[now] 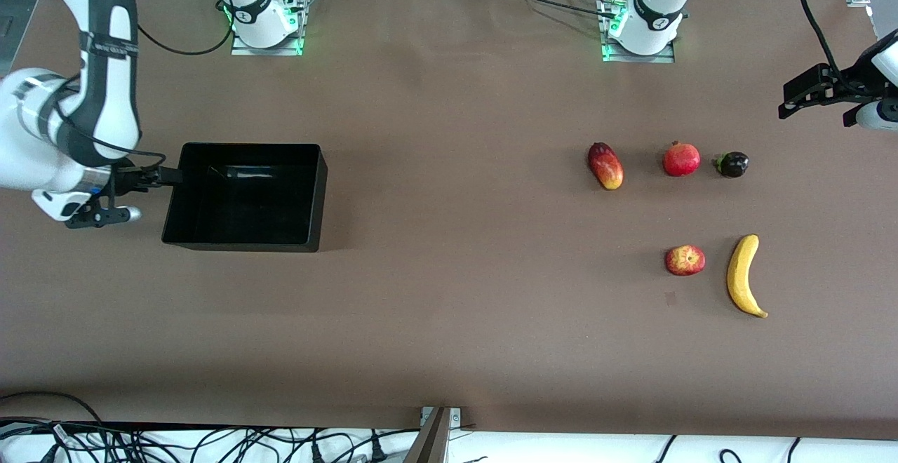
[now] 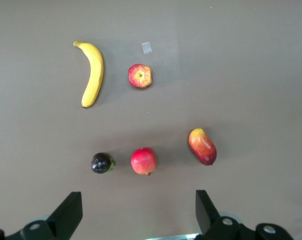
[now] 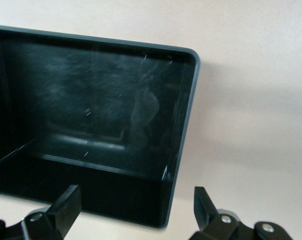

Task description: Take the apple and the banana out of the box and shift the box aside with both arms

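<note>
The box (image 1: 312, 196) is a glossy black tray with nothing in it, toward the right arm's end of the table. My right gripper (image 1: 168, 177) is near the box's short end wall. Its fingers stand open well above the level of the wall (image 3: 183, 115) without touching it. The right gripper (image 3: 136, 195) holds nothing. The red-and-yellow apple (image 1: 685, 260) and the yellow banana (image 1: 744, 275) lie side by side toward the left arm's end. My left gripper (image 1: 796, 98) hangs open and empty high over that end. Its wrist view looks down on the apple (image 2: 140, 76) and banana (image 2: 93, 75), past the left gripper (image 2: 137, 200).
A mango (image 1: 605, 165), a pomegranate (image 1: 681, 159) and a small dark fruit (image 1: 732, 164) lie in a row farther from the front camera than the apple and banana. A small pale mark (image 1: 670, 299) sits near the apple. Cables run along the table's front edge.
</note>
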